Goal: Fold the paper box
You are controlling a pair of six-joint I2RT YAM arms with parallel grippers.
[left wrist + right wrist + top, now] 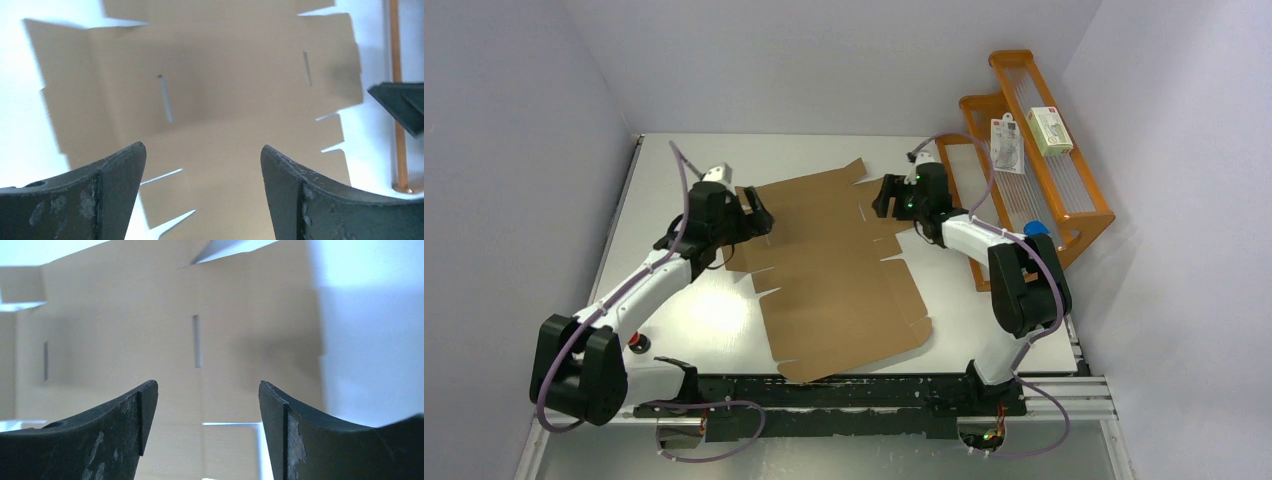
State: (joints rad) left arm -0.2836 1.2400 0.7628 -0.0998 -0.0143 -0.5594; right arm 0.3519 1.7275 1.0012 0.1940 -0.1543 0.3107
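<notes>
Setting: a white tabletop (824,150) closed in by plain pale walls on the left, the right and the far side.
Arm bases: bolted to a black rail at the tabletop's near edge, just in front of the near corner of the paper box (834,270).
Paper box: an unfolded brown cardboard sheet with notched flaps and narrow slots, lying flat in the middle of the tabletop and turned a little askew; its broad plain panel is nearest, its slotted panels farther back.
Left hand (759,215): at the left edge of the box's far half and pointing in over the sheet; its wrist view shows the fingers (117,170) spread wide with only cardboard below and nothing gripped, so it is released.
Right hand (886,197): at the right edge of the box's far half, facing the left hand across the sheet; its fingers (140,410) also stand apart above a slot, holding nothing.
Rack (1064,180): orange and wire-fronted, right of the box and beyond it, against the right wall.
Packages: two small white packs (1007,143) propped on the rack, well apart from the box.
</notes>
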